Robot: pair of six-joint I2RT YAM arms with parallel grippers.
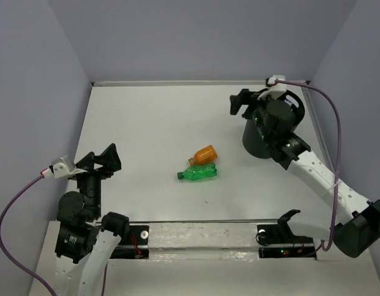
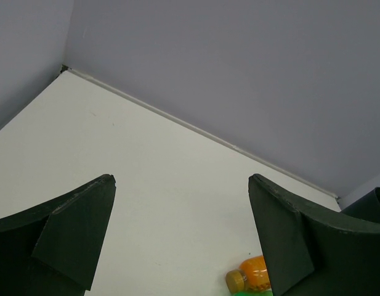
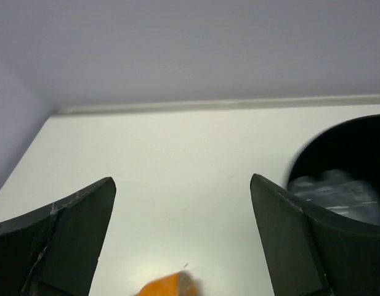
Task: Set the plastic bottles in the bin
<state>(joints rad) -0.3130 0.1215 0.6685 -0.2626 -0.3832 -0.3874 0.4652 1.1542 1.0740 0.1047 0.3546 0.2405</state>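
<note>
The right gripper (image 3: 182, 180) is being held empty, jaws apart, beside the bin (image 3: 356, 145). The orange bottle (image 1: 205, 153) and green bottle (image 1: 198, 174) are lying side by side mid-table, to its near-left, the green one's long axis running left-right. The left gripper (image 1: 111, 159), also parted, is being held farther off.

The far bottle (image 1: 205, 154) and the near bottle (image 1: 199, 174) lie just beside each other on the table (image 1: 146, 117), the far bottle behind the near bottle. Both lie well to the right of the left gripper (image 1: 113, 159), and to the left of the right gripper (image 1: 239, 103) and nearer the arm bases than it. The bin (image 1: 254, 145) stands under the right gripper and to its right. At least 1 inner bottle (image 3: 337, 191) lies in the bin.
</note>
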